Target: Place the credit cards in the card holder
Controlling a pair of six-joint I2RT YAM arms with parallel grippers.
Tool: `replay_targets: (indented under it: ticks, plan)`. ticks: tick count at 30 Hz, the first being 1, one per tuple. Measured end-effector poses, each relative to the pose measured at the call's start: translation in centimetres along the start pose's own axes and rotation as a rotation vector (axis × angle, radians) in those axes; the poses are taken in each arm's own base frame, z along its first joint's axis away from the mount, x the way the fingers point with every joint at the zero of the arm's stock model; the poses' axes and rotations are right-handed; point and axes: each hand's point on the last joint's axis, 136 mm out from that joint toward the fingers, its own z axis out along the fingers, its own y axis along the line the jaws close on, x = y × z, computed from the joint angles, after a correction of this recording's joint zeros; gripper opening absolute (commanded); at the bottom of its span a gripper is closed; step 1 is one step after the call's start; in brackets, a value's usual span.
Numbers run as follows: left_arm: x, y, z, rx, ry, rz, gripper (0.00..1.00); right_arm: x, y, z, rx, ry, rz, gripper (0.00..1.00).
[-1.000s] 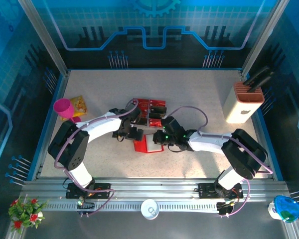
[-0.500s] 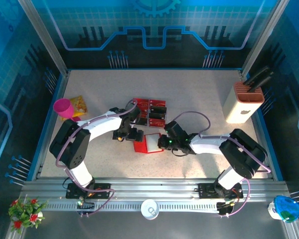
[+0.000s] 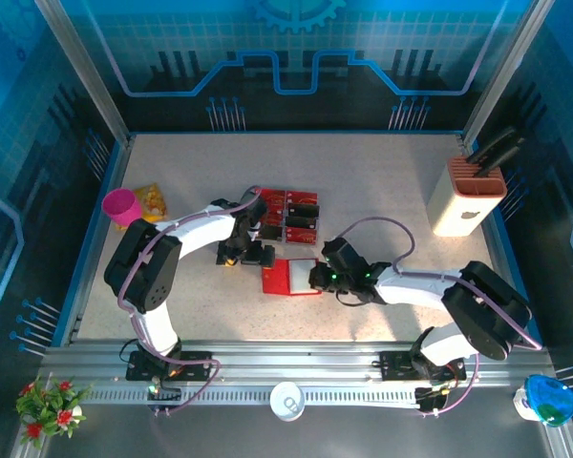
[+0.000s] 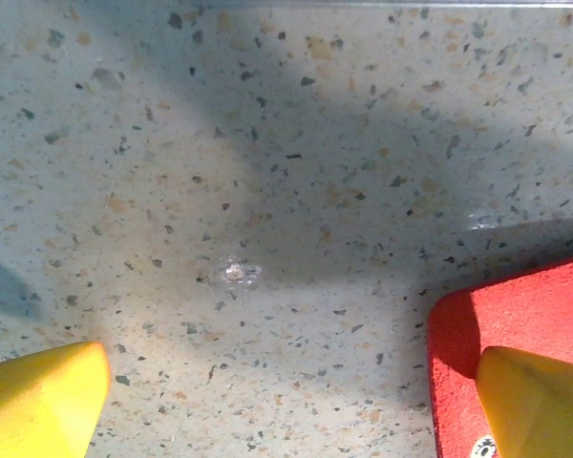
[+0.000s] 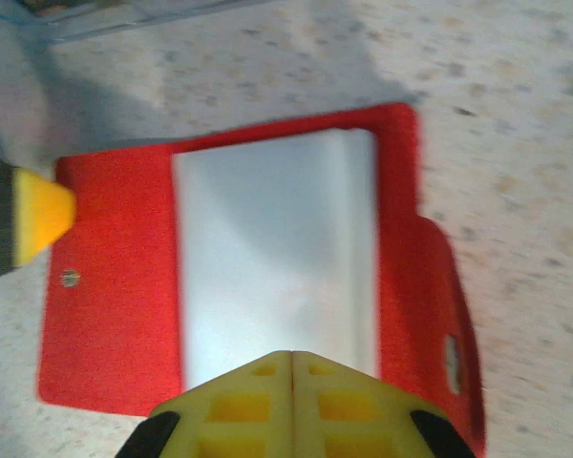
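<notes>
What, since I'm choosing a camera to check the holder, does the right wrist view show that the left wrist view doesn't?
Right wrist, not left wrist: the card holder lying open, its pale inside and snap flap, with the shut right gripper over its edge. Left wrist, not right wrist: the left gripper open wide, both yellow fingertips apart, one over bare table, the other over the holder's corner. Both: a red part of the holder, one left fingertip at its edge, and the speckled table.
</notes>
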Motion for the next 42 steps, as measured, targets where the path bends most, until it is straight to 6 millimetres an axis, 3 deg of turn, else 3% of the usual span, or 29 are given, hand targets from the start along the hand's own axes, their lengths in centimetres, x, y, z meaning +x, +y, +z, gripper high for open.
replay_targets:
  ticks: [6, 11, 17, 25, 28, 34, 42]
  plan:
    - [0.0, -0.3, -0.1, 0.015, 0.003, 0.001, 0.99, -1.8, 5.4, 0.7, -0.133, 0.004, -0.077, 0.00]
    - [0.0, -0.4, -0.1, 0.019, 0.003, 0.001, 0.99, -1.6, 7.9, 3.0, -0.185, 0.041, -0.110, 0.00]
    - [-0.9, -0.1, -1.0, 0.033, -0.023, -0.028, 0.99, 0.2, 7.3, 5.4, -0.173, 0.094, -0.104, 0.00]
    - [-6.0, 3.0, -7.6, 0.129, -0.236, -0.236, 0.99, 0.8, 6.8, 6.0, -0.180, 0.102, -0.081, 0.00]
    - [-7.8, 4.3, -8.7, 0.159, -0.292, -0.314, 0.99, 0.9, 6.7, 6.2, -0.179, 0.104, -0.074, 0.00]
    - [-9.3, 7.8, -8.4, 0.169, -0.309, -0.491, 0.99, 1.0, 6.6, 6.5, -0.176, 0.106, -0.062, 0.00]
    - [-8.8, 9.5, -3.9, 0.125, -0.200, -0.566, 0.99, 1.2, 6.6, 6.7, -0.175, 0.110, -0.062, 0.00]
